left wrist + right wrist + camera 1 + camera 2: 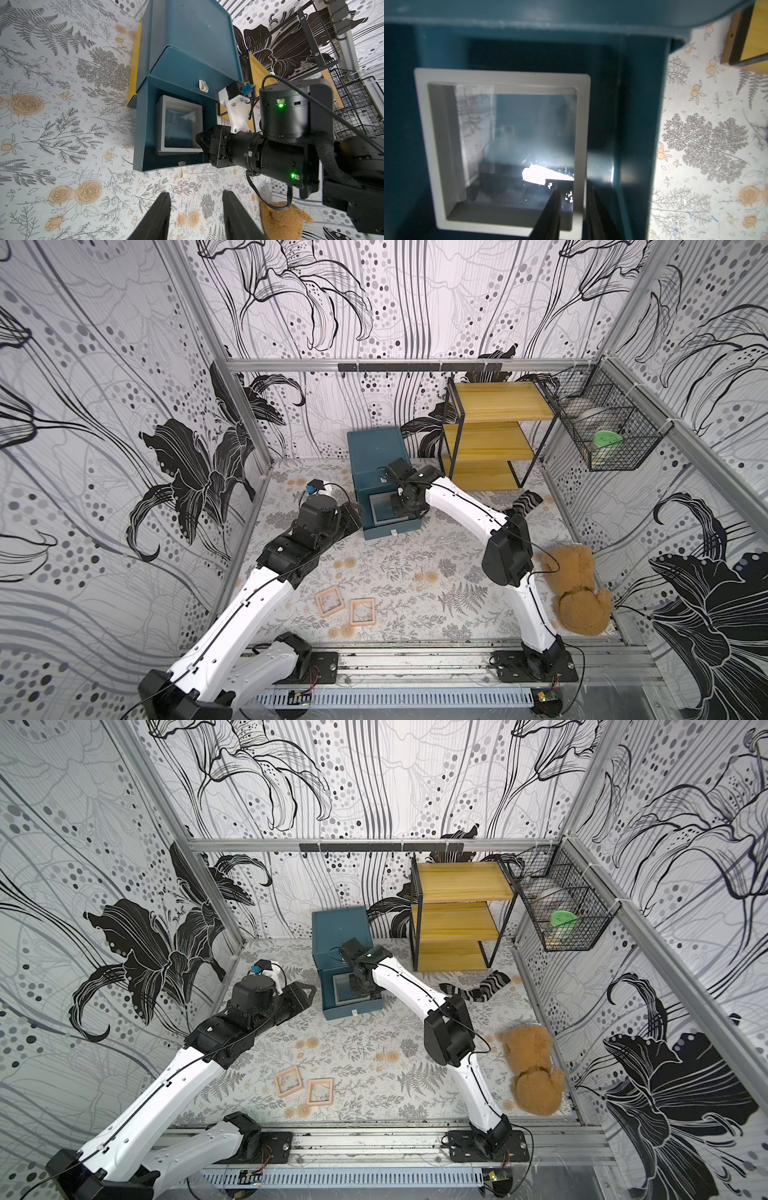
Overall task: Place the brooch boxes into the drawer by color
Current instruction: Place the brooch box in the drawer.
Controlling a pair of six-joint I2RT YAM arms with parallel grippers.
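The drawer chest (374, 452) (338, 928) (187, 41) is teal and stands at the back, with one drawer pulled out toward me. In that drawer a grey brooch box (376, 514) (160, 124) (436, 145) lies flat. My right gripper (574, 193) (401, 506) reaches into the drawer and its fingers straddle one side rail of the grey box. A slim gap shows beside the rail, so the jaws stand open. Two pinkish-tan brooch boxes (327, 591) (363, 600) (286, 1070) (320, 1080) lie on the mat near the front. My left gripper (196, 194) (353, 516) hovers open and empty, left of the drawer.
A yellow-wood shelf (494, 406) stands right of the chest, and a striped sock (525, 502) lies in front of it. A brown teddy bear (577, 593) lies at the right edge. A wire basket (602, 431) hangs on the right wall.
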